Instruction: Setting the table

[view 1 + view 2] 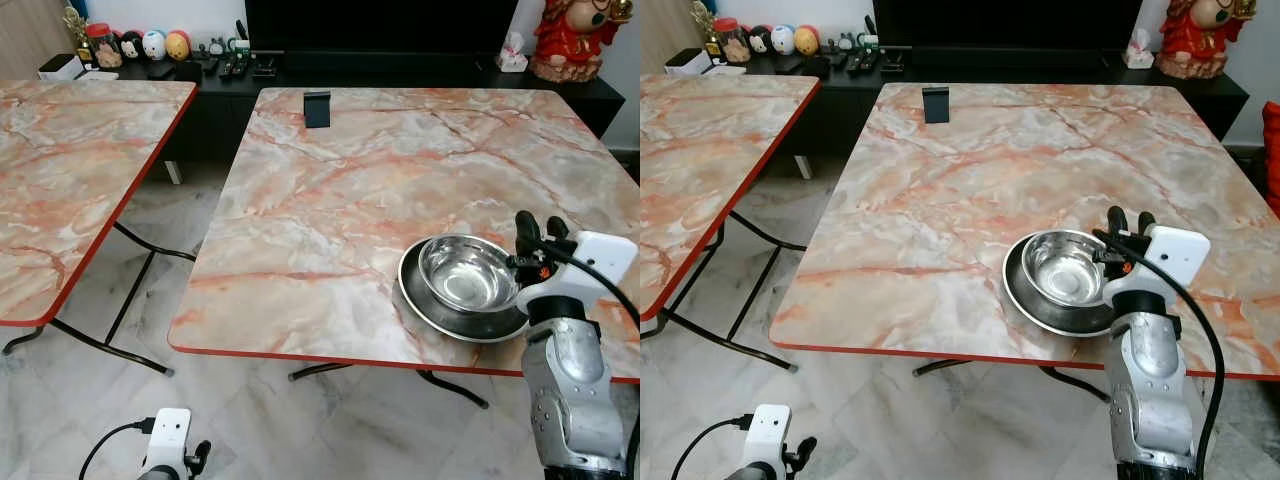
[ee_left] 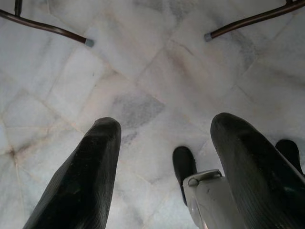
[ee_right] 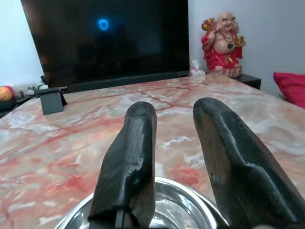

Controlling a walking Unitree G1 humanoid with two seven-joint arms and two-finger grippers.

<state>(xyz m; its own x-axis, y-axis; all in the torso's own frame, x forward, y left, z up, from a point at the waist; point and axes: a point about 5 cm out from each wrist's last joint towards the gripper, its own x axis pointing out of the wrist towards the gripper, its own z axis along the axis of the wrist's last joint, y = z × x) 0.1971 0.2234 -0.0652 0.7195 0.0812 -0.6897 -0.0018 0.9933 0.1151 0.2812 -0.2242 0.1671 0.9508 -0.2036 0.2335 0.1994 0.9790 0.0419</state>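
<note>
- A marble table (image 1: 330, 190) stands in front, with a second table (image 1: 70, 160) to its left.
- A plate (image 1: 430, 305) lies near the front right edge, a steel bowl (image 1: 468, 272) nested in it.
- The right gripper (image 1: 540, 232) hovers at the bowl's right rim, fingers (image 3: 128, 157) parted, empty.
- The left gripper (image 2: 167, 167) hangs over the floor, spread wide.

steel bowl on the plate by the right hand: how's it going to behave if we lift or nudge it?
The steel bowl looks rigid and thin-walled, so probably light. Its polished, mirror-like surface suggests it may slip between the right hand's open fingers. It sits loose on the dark plate near the marble table's front edge, so a nudge would likely slide it or shift both.
</note>
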